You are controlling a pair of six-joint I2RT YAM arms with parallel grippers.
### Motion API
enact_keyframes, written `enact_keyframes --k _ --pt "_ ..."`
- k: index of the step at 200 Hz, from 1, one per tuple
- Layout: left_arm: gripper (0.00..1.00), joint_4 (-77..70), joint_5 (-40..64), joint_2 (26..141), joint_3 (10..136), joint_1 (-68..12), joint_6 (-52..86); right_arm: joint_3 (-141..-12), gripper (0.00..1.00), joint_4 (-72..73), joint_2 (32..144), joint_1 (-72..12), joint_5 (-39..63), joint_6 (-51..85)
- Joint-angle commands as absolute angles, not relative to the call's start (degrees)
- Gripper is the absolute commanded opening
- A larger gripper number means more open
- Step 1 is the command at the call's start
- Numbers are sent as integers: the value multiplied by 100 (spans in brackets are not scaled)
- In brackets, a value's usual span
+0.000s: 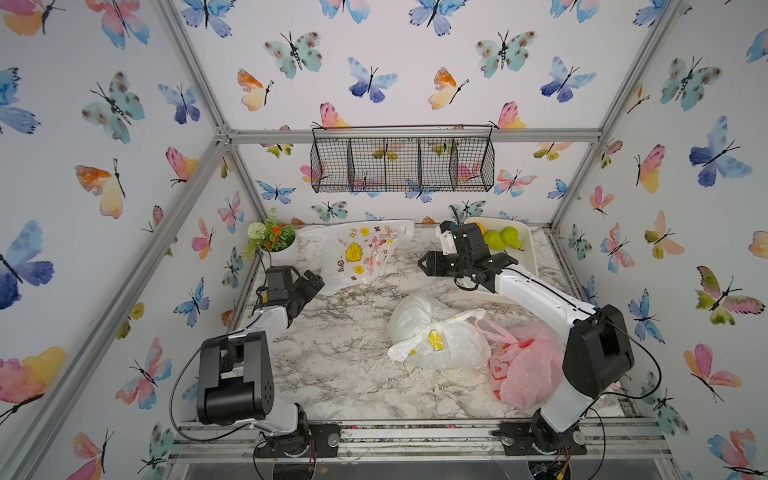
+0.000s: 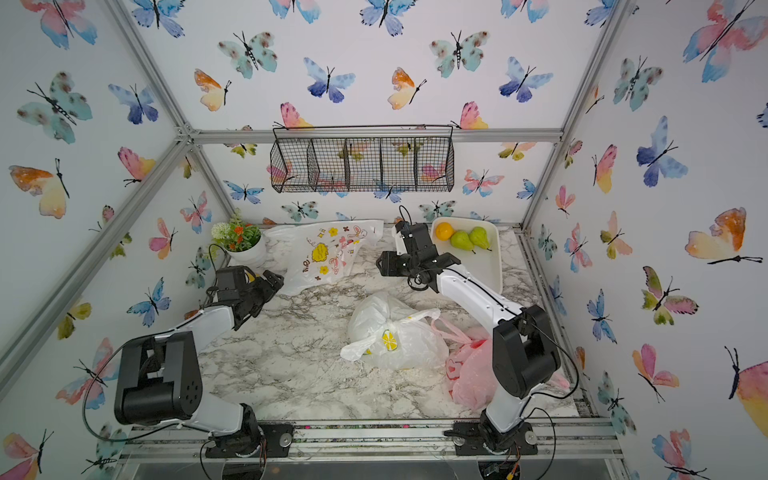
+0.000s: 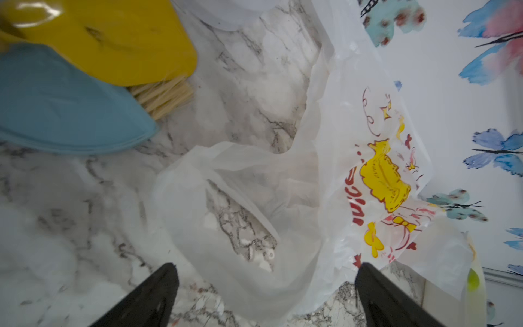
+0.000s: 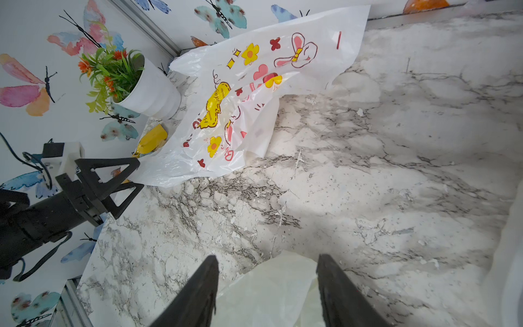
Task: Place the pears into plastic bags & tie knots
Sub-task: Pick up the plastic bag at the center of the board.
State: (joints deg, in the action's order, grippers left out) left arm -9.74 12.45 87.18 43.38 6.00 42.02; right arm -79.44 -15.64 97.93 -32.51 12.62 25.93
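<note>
Two green pears (image 1: 494,240) (image 2: 480,237) lie in a white tray (image 1: 528,257) at the back right. The doodle-printed plastic bag (image 1: 365,253) lies flat at the back. My left gripper (image 1: 312,283) sits at its near corner, wide open. One handle loop (image 3: 226,203) lies on the table between and just ahead of the fingertips, ungripped. The lemon-print bag (image 1: 436,336), full, has its handles gathered in a knot (image 1: 440,328). A pink bag (image 1: 523,365) lies beside it. My right gripper (image 1: 424,264) hovers open over mid-table, with pale plastic (image 4: 271,294) showing below between its fingers.
An orange (image 2: 444,231) shares the tray with the pears. A potted plant (image 1: 278,245) stands at the back left. A yellow brush (image 3: 113,36) and a blue dustpan (image 3: 56,107) lie next to it. A wire basket (image 1: 401,164) hangs on the back wall.
</note>
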Motion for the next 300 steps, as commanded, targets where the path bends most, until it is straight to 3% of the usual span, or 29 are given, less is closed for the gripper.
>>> enact_keyframes --k 1,16,28,36,54,62,69,96,137,180,243,268,300 --pt "96 -2246 1425 8912 4337 542 4514 -7946 59 -1582 9694 -3252 1262 2514" --pt "90 -2308 1309 9210 4429 518 4506 -7923 60 -1568 9716 -3254 1243 2536" --pt "78 -2549 1232 9395 4398 543 4571 -7861 62 -1503 9654 -3175 1145 2632" --pt "65 -2729 1225 9428 4362 560 4583 -7740 62 -1327 9563 -3019 1109 2741" --pt "18 -3086 1564 9342 4455 445 4347 -7603 61 -1035 9497 -2355 1086 3069" --pt "6 -3035 1820 9273 4668 289 4051 -7742 61 -1064 9607 -2046 1053 3183" --pt "2 -2660 1958 9178 4977 113 3738 -7973 61 -1195 9767 -1873 768 3199" --pt "0 -575 2303 8742 6466 -708 2073 -8798 72 -1548 10553 -1394 -799 2985" --pt "0 2224 3305 8444 8754 -1446 -466 -10006 90 -1555 11912 -812 -1555 2263" --pt "0 3877 4034 8422 10246 -1804 -2381 -11158 91 -1620 13132 -664 -1486 1828" --pt "0 4800 3987 9547 12063 -2430 -2971 -12465 89 -1787 14488 -589 -853 1915" --pt "0 4893 3759 9994 12806 -2572 -2946 -12318 87 -1872 14606 -585 -689 2162" --pt "0 4205 3046 9849 12186 -2549 -2376 -11785 85 -1792 14341 -585 -480 2398"
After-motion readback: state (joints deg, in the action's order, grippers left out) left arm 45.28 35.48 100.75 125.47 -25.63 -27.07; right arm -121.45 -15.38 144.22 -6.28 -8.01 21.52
